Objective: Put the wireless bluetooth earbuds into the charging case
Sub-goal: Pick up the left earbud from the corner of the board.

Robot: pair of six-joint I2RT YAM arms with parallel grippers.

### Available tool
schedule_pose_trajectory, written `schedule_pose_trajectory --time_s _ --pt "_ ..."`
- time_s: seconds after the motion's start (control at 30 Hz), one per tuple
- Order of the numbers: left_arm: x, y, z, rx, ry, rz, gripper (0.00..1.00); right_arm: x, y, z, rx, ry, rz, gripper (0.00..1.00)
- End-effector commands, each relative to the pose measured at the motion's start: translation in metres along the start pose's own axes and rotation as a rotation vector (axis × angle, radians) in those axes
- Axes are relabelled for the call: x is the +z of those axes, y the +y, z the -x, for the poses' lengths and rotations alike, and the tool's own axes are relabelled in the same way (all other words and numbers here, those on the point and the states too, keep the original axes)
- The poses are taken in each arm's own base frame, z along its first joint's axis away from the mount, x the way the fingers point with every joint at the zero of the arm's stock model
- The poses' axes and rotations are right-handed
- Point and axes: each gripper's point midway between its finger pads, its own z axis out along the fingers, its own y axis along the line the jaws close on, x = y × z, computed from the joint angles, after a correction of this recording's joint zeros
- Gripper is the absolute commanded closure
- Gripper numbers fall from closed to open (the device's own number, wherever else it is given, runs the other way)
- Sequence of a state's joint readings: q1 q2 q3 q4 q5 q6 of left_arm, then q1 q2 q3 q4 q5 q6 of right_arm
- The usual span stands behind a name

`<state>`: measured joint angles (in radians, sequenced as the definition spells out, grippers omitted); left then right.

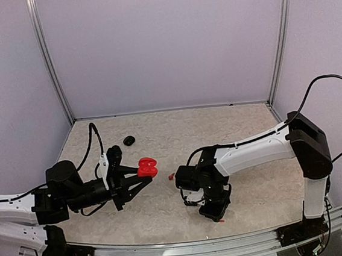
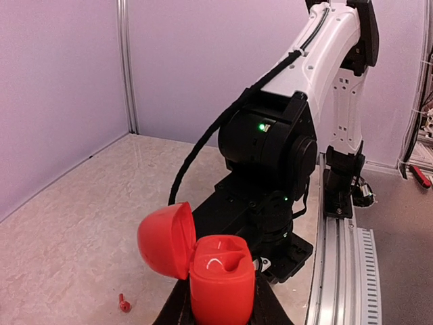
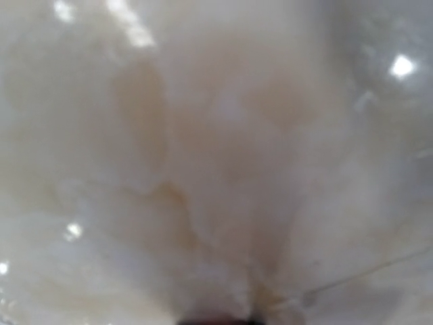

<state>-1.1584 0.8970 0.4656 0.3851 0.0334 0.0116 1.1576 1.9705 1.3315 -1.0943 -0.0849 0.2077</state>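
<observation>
Left gripper [image 1: 140, 174]: fingers [image 2: 174, 313] clamped on the lower body of the red charging case [image 2: 222, 281]. Case is off the table, lid [image 2: 166, 240] hinged open. Fingers are cropped by the bottom of the left wrist view, only dark edges show. The case's two wells are red inside, with glare on one.

Right gripper [image 1: 217, 215]: pointing straight down, tip at the tabletop. Its own wrist masks the jaws from above, so can't tell if they're spread or closed. Right wrist view is no help: blurred marble fills the frame, with a dark sliver at the bottom edge. Red speck [image 1: 221, 220] at the tip, too small to identify.

Red earbud [image 1: 171, 177] lies on the table between the grippers, near the right wrist and apart from the case. Also seen in the left wrist view [image 2: 124, 302]; stem detail not resolvable.

Surface: glossy beige marbled tabletop [image 1: 231, 128]. Pale lilac wall panels [image 1: 163, 44], metal posts [image 1: 49, 61] at the back corners, rail [image 1: 201, 255] along the near edge.

Black pebble-shaped case [image 1: 129, 140] sits at the back, left of centre, beyond the left gripper. Right arm [image 2: 270, 142] fills the middle of the left wrist view and blocks the table behind it.
</observation>
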Motion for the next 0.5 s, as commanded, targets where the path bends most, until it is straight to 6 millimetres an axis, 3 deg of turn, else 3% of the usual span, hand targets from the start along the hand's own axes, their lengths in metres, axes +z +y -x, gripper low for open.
schedule_pose_trajectory --time_s 0.0,0.2,0.37,0.47 --pt "-0.006 0.003 0.017 0.019 -0.088 0.026 1.00 -0.027 0.001 0.018 0.006 -0.131 -0.007 0.90" --pt "-0.016 0.017 0.020 0.048 -0.165 0.107 1.00 -0.078 -0.014 0.045 0.039 -0.380 0.017 0.91" --pt "-0.019 0.017 0.020 0.101 -0.207 0.111 1.00 -0.141 -0.030 0.067 0.049 -0.635 -0.002 0.92" --pt "-0.024 0.014 0.027 0.126 -0.267 0.095 1.00 -0.186 -0.028 0.073 0.006 -0.808 -0.004 0.93"
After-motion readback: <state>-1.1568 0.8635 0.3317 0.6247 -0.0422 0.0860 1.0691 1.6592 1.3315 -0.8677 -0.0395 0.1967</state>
